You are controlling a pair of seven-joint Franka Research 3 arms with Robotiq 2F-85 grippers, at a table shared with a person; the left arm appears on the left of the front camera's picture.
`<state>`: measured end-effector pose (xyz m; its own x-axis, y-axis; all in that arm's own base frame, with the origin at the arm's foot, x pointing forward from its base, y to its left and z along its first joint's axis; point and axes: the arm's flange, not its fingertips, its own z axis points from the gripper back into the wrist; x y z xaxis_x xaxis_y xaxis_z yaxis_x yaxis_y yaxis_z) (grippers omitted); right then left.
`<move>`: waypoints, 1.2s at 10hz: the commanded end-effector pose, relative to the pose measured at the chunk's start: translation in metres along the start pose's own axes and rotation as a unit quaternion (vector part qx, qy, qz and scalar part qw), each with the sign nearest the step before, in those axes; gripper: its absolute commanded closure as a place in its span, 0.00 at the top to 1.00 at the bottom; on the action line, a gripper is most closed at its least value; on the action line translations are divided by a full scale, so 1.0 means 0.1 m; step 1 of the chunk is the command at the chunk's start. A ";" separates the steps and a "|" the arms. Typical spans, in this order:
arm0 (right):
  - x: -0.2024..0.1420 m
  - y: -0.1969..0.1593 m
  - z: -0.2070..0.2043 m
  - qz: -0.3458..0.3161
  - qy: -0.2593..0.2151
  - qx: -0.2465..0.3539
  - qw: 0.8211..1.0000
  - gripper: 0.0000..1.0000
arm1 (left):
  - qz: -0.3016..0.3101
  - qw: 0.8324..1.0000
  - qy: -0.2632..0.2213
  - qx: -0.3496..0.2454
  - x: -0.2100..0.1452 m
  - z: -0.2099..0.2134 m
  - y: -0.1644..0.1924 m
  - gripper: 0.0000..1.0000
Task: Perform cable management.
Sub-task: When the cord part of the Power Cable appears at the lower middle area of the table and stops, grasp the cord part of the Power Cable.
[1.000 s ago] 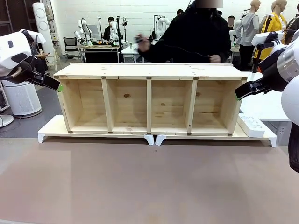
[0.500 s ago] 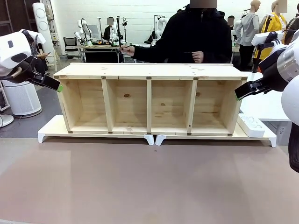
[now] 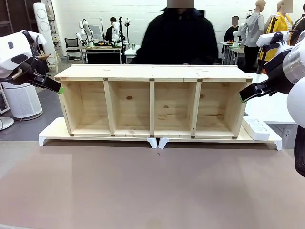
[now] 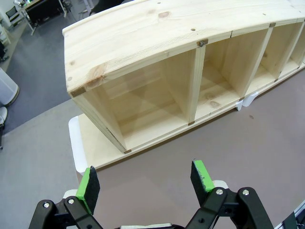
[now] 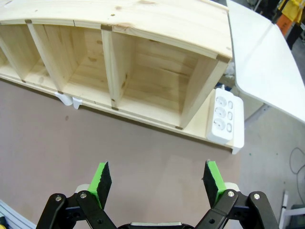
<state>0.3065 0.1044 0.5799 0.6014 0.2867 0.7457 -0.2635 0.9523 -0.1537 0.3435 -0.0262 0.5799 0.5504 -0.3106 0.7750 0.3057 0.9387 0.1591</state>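
Left fingers (image 4: pixel 201 175): mine, spread wide, nothing between them, just beside the wooden shelf's (image 3: pixel 152 72) left end.
Right fingers (image 5: pixel 212 177): wide apart, empty, by its right end, above the desk (image 3: pixel 143 186) near the power strip (image 5: pixel 224 117).
Cable: I cannot tell where it lies.

We are in a robotics lab, an open shared workroom rather than a home. At the left and right edges of the front view, a white left robot arm (image 3: pixel 14 50) and right robot arm (image 3: pixel 294 71) flank a brown work table (image 3: pixel 143 191) that carries a bare pine shelf unit (image 3: pixel 152 72). In the upper left of the frame, an equipment-laden desk (image 3: pixel 102 47) has a person (image 3: pixel 112 27) behind it, against a plain white wall (image 3: pixel 143 14). A white cylindrical air purifier (image 3: pixel 21 100) stands at middle left on grey floor (image 4: pixel 33 62). Another person in black (image 3: pixel 178 38) stands at top centre.
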 end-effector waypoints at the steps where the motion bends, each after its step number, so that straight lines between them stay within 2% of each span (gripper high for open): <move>1: 0.00 0.00 -0.04 0.001 0.002 0.001 1.000 1.00 | 0.002 1.000 -0.005 0.001 0.00 0.01 0.02 1.00; 12: 0.00 0.00 -0.04 0.001 0.002 0.001 1.000 1.00 | 0.002 1.000 -0.005 0.001 0.00 0.01 0.02 1.00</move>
<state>0.3065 0.1044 0.5799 0.6014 0.2868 0.7457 -0.2635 0.9523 -0.1537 0.3435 -0.0262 0.5799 0.5503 -0.3106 0.7750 0.3057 0.9387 0.1591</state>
